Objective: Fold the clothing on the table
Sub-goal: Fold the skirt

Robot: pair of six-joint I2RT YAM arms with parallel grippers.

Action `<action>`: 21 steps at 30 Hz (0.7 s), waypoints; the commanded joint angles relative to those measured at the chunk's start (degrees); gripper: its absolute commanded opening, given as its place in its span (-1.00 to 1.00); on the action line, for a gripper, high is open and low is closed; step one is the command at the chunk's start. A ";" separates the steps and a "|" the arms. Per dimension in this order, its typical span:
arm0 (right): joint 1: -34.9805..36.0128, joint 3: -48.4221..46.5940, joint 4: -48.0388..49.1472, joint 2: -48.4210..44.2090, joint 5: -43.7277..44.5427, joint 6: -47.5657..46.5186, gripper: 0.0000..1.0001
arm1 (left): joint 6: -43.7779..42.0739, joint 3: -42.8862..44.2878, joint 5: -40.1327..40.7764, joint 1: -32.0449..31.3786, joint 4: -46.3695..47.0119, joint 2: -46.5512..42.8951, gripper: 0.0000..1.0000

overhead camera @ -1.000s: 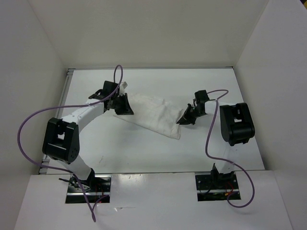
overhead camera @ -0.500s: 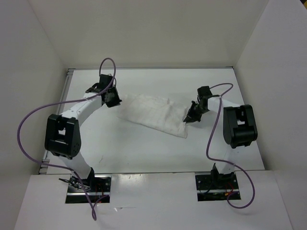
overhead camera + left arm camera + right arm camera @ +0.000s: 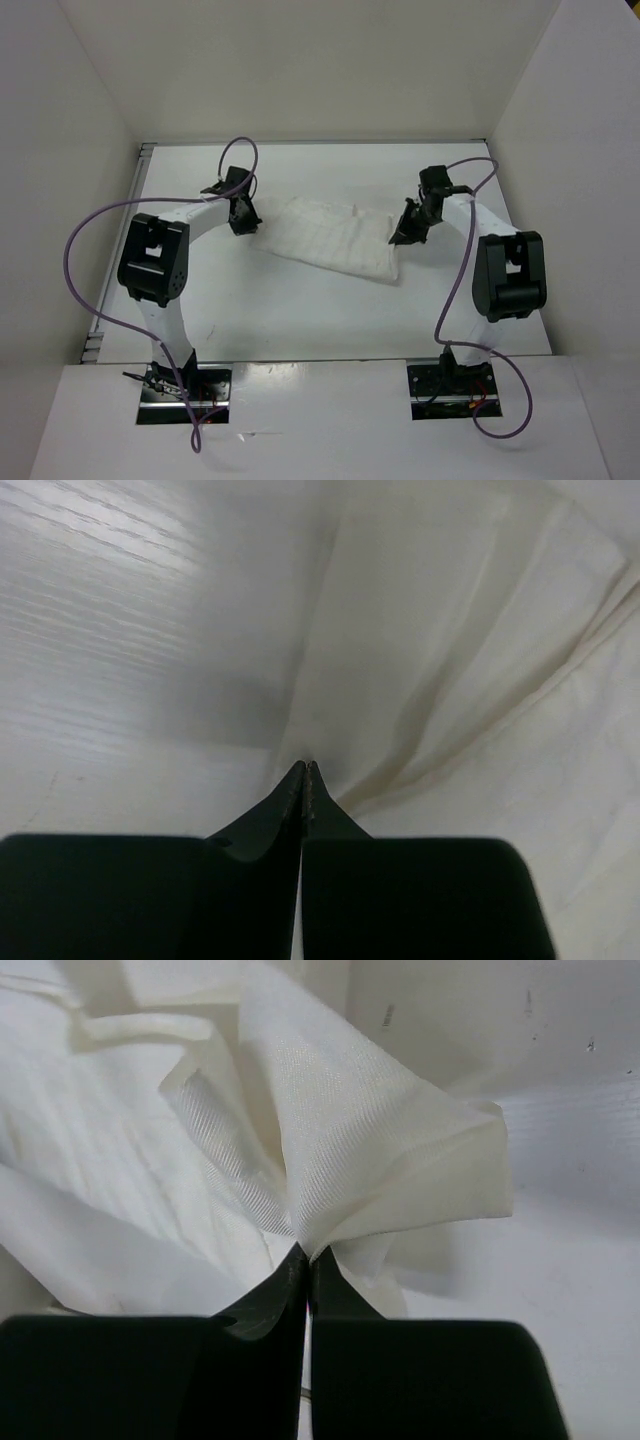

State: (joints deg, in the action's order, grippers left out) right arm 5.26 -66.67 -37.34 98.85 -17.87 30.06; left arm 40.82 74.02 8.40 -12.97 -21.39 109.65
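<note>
Both the left arm (image 3: 190, 218) and right arm (image 3: 462, 212) have jaws clamped shut on opposite ends of the clothing (image 3: 330, 240).

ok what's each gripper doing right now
left gripper: closed, pinching the edge of the clothing
right gripper: closed, pinching a bunched corner of the clothing

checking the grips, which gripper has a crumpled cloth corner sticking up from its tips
The right gripper: a crumpled corner of the clothing stands up from its shut tips. The left gripper pinches a smooth edge lying flat.
</note>
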 commanded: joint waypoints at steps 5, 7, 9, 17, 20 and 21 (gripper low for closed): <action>-0.42 -10.22 -4.41 -6.91 -5.41 -0.54 -1.00 | 3.39 -4.93 -7.16 -1.71 4.77 -0.83 -1.00; 1.67 -12.85 -4.41 -6.39 -6.82 0.26 -1.00 | 3.91 -6.33 -8.22 -2.32 5.48 -1.45 -1.00; 3.61 -14.70 -2.92 -4.55 -7.61 2.27 -1.00 | 3.92 -6.86 -9.19 -2.32 6.01 -2.06 -1.00; 13.89 -27.71 1.83 5.55 -11.49 6.76 -1.00 | 5.06 -8.62 -10.51 -3.99 6.53 -4.09 -1.00; 16.88 -33.33 1.83 10.74 -12.19 7.38 -1.00 | 5.06 -9.32 -10.51 -3.99 7.06 -5.40 -1.00; 17.59 -36.56 1.83 13.80 -12.19 7.38 -1.00 | 5.06 -10.03 -10.51 -3.99 7.06 -5.41 -1.00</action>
State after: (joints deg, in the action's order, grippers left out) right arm 20.69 -96.38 -38.04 108.22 -27.92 35.79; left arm 45.28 65.63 -1.17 -16.67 -14.55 106.87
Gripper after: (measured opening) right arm 0.009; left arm 0.000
